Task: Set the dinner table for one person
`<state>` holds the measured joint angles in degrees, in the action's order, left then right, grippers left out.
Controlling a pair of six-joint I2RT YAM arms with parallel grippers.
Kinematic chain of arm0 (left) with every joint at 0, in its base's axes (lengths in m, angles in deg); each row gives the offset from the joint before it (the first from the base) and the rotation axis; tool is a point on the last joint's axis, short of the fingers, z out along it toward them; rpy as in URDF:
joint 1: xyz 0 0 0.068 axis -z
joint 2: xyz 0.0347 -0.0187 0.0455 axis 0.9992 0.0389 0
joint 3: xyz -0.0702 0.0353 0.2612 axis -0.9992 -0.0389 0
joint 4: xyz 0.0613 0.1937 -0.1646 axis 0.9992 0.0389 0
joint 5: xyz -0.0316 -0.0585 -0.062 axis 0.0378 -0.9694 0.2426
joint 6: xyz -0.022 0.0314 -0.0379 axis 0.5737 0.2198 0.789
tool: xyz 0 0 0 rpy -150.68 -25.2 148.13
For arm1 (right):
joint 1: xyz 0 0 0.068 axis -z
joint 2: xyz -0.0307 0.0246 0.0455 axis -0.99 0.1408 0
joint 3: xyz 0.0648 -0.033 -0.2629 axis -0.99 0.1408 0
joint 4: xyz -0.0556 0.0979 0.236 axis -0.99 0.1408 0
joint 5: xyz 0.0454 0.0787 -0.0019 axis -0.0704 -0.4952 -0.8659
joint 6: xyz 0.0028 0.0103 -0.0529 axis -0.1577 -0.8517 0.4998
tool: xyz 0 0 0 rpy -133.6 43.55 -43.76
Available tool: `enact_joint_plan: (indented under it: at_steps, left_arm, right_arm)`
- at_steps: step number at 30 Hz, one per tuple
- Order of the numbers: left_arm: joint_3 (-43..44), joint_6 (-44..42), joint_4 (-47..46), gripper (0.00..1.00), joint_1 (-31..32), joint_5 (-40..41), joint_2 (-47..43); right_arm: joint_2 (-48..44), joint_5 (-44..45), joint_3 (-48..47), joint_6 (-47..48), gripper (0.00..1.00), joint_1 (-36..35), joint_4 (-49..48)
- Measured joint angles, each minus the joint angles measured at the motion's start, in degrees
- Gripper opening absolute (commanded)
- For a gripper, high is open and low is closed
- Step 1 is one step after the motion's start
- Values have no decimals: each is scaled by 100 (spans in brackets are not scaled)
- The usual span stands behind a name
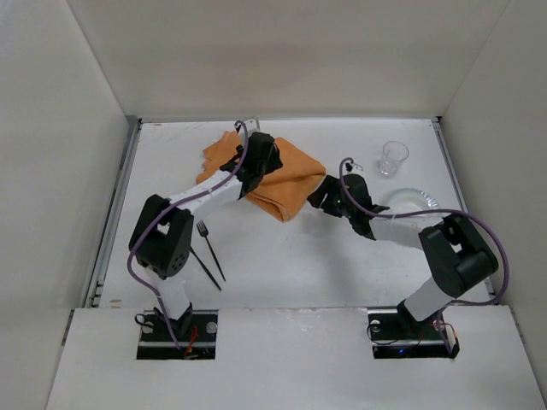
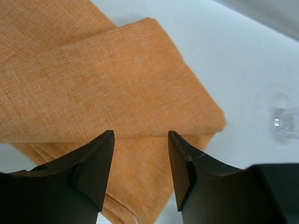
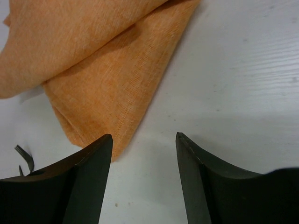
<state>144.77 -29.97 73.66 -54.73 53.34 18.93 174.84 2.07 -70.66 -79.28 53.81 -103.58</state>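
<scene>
- 1 white bench (image 1: 282,256) lay under everything, white panels round it.
- 1 orange cloth (image 1: 295,175), folded, sat at 12 o'clock of bench ctr.
- 1 glass (image 1: 393,157) at 2 o'clock, 1 plate (image 1: 419,199) at 3.
- 1 fork (image 1: 205,235) + 1 knife (image 1: 205,269) lay close together at 8.
- L fingers (image 1: 261,162) were apart above the cloth, holding nothing.
- R fingers (image 1: 323,192) were apart over bare bench at the cloth's 4 o'clock edge.

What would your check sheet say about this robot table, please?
Surface: white dinner table, matte.
Job's things: orange placemat folded and rumpled; black fork and another dark utensil lying left; glass upright far right; plate partly hidden by right arm.
Clutter: nothing seen.
Fingers: left fingers open above placemat; right fingers open at its corner.
Cables: purple cable along each arm.
Surroundings: plain white walls.
</scene>
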Motion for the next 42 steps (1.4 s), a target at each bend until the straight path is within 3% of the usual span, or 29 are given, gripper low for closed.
enact_joint_plan:
  at_steps: [12, 15, 19, 24, 32, 35, 37, 38, 42]
  left_arm:
    - [1414, -262, 765, 53, -168, 264, 1620]
    - [1058, -243, 702, 53, -155, 404, 1449]
    - [-549, -151, 334, 54, 35, 719, 380]
    - [-1891, 249, -13, 53, 81, 807, -739]
    - [-2815, 713, -579, 54, -251, 688, -984]
    - [-2815, 813, -837, 54, -251, 501, -951]
    - [-2815, 881, -1001, 55, -256, 361, -896]
    - [-2815, 907, -1080, 55, -269, 295, -859]
    - [-2815, 938, -1255, 54, -378, 17, -671]
  right_arm:
    - [306, -308, -190, -125, 68, -197, 0]
    - [232, -278, -181, -81, 73, -151, -2]
    - [212, -264, -184, -55, 72, -81, 55]
    - [334, -208, -398, -57, 63, -286, 299]
    - [1303, 17, -1296, -184, 54, -918, 828]
    - [1488, 157, -1532, -271, 39, -992, 1069]
    - [1606, 260, -1720, -323, 39, -1025, 1217]
    - [1648, 295, -1770, -337, 21, -1040, 1257]
    - [1770, 487, -1996, -487, 16, -1281, 1456]
